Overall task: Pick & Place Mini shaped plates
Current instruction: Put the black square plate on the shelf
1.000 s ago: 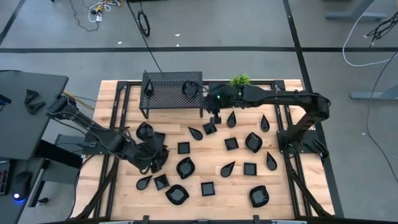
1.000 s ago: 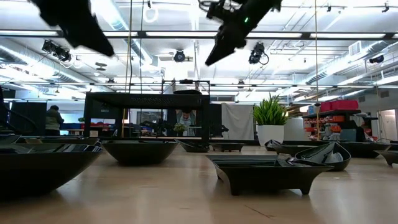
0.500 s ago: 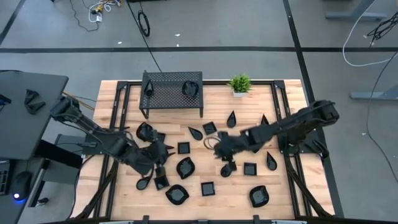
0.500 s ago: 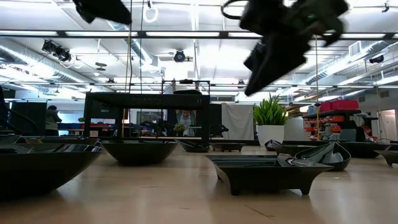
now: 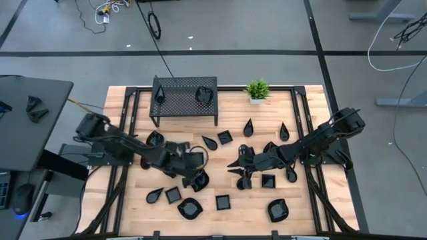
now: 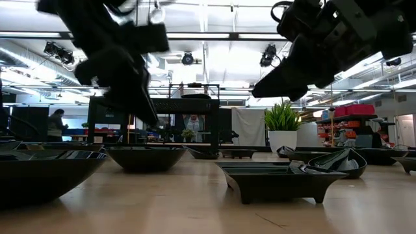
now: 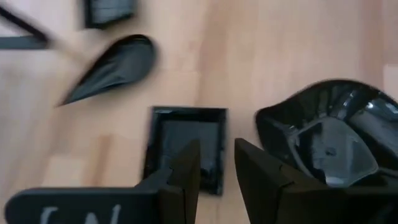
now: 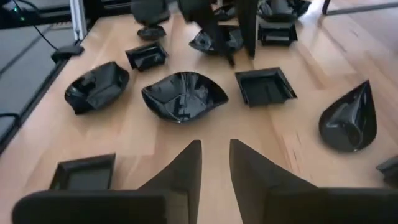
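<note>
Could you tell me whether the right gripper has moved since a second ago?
Yes. In the high view the right gripper has left the perforated rack and now hangs nearer the front edge, above the mini shaped plates.

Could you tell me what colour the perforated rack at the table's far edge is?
Black; the rack shows best in the high view.

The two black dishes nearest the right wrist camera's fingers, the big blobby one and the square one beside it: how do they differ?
The rounded dish is wider, with a wavy rim and curved, faceted bowl; the square dish is smaller, with straight edges and a flat bottom. Both are glossy black, empty, upright on the wooden table, and untouched.
</note>
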Robot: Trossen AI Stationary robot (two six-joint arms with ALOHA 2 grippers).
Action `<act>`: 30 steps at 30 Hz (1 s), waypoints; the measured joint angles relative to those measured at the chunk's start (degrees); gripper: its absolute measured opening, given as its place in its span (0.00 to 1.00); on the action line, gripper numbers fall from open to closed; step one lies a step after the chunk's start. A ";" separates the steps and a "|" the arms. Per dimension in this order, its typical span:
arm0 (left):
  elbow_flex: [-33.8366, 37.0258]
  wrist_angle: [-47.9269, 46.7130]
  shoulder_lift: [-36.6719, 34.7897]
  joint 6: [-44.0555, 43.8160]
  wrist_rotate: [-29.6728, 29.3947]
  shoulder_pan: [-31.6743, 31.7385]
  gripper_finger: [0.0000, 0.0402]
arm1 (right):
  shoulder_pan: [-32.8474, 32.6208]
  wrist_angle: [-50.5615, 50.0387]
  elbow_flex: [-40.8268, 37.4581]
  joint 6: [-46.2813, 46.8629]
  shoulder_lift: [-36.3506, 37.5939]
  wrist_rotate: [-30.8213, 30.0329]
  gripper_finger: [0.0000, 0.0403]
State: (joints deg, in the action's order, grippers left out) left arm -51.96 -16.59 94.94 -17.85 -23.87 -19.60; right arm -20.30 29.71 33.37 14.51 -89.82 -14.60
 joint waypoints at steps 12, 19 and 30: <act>-0.02 2.89 6.69 5.11 4.35 2.19 0.26 | 0.81 2.54 -0.05 -1.48 0.00 0.01 0.22; -0.02 2.78 6.71 5.12 3.11 2.19 0.20 | 0.81 3.46 -0.05 -1.50 0.00 0.01 0.22; -0.91 2.07 5.77 3.69 2.75 1.53 0.03 | 0.82 3.74 -0.05 -1.77 -0.02 0.02 0.22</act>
State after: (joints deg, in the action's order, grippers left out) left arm -52.88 -14.52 100.70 -14.16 -21.11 -18.07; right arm -19.48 33.45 33.32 12.74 -89.84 -14.58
